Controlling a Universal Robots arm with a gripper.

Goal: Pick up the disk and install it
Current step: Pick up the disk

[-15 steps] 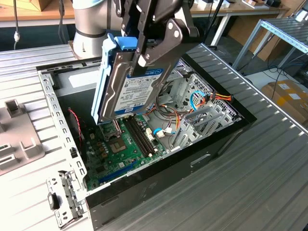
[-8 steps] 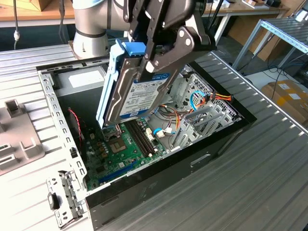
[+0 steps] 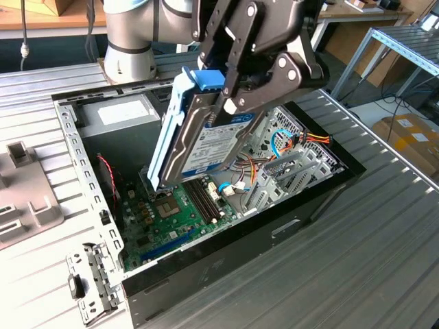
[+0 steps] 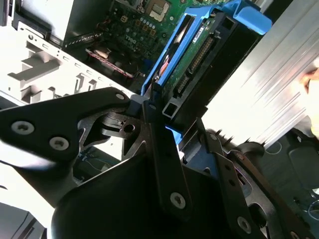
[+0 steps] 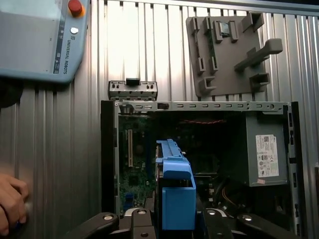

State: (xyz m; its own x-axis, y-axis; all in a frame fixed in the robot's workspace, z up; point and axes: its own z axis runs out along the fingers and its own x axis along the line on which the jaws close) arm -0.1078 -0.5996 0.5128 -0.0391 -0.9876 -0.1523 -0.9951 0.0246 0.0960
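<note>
Jaws clamp the disk (image 3: 212,147); the first wrist view catches a hand (image 5: 11,201).

— What's sitting on that ribbed metal table (image 3: 384,267)?
— An open black computer case (image 3: 288,229). Green motherboard (image 3: 154,219) on its floor, a grey box with a white sticker (image 5: 264,149) in one corner, orange wires (image 3: 312,139) among the metal brackets.
— Anything beside it?
— A grey plastic fixture (image 5: 224,55), lying flat, near the case.
</note>
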